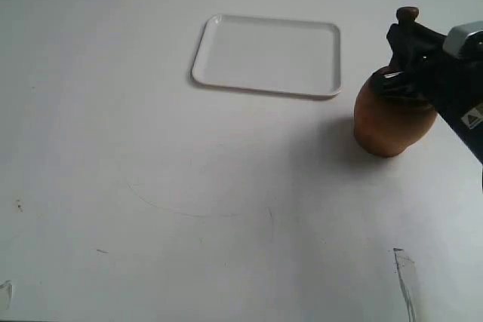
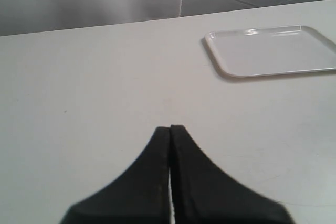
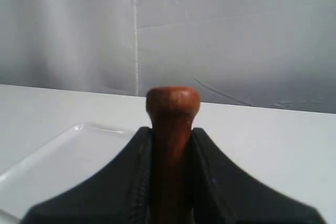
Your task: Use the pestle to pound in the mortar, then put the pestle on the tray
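The brown wooden mortar stands on the table at the right. My right gripper hangs over its mouth, shut on the reddish-brown pestle, whose knob sticks up above the fingers. In the right wrist view the pestle is clamped between both black fingers of the right gripper. Its lower end is hidden by the gripper and the mortar. The white tray lies flat at the back centre, left of the mortar. My left gripper is shut on nothing over bare table and is out of the exterior view.
The tray also shows in the left wrist view, and its far corner in the right wrist view. A grey backdrop runs behind the white table's far edge. Small dark scuffs mark the table near the front left.
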### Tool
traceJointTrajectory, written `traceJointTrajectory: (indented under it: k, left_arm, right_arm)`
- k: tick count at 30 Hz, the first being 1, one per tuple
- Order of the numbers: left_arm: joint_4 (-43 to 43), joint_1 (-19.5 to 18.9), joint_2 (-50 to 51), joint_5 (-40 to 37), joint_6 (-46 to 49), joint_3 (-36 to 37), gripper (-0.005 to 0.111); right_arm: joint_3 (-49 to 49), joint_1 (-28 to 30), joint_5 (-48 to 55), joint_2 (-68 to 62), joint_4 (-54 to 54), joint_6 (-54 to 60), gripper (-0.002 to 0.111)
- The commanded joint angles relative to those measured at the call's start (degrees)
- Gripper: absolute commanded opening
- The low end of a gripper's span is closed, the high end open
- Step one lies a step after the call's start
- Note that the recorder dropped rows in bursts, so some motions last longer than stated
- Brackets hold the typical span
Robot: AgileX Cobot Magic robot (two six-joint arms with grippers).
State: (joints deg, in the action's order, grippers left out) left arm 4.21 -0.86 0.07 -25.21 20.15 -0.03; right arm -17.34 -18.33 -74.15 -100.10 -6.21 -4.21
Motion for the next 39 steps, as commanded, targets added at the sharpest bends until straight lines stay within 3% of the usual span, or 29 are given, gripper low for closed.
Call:
traceJointTrajectory:
  k: [1,7,10,14,19,25,39]
  left_arm:
    - [-0.42,0.44,-0.07,0.17,-0.47,0.03,0.000]
    - [-0.42,0.44,-0.07,0.17,-0.47,0.03,0.000]
    - [-0.42,0.44,-0.07,0.17,-0.47,0.03,0.000]
    - [-0.42,0.44,-0.07,0.17,-0.47,0.03,0.000]
    - [-0.42,0.44,-0.07,0.17,-0.47,0.03,0.000]
    - [-0.42,0.44,-0.07,0.17,-0.47,0.03,0.000]
    - [-0.42,0.44,-0.07,0.17,-0.47,0.03,0.000]
  right_arm:
    - [0.47,0.19,4.18,5.60,1.99,1.26,0.000]
    - [-4.41,0.19,4.18,33.96,-3.24,-1.70,0.000]
    - [-9.64,0.19,16.17,41.88,-3.98,-1.80,0.000]
    - [-8.73,0.19,20.18,35.06,-5.03,-0.08,0.000]
    - [-1.85,0.19,4.18,18.92,-3.76,-0.29,0.000]
    - [0.10,0.19,4.18,2.76,-2.02,2.48,0.000]
    - [-1.17,0.19,4.18,1.88,1.55,3.53,0.000]
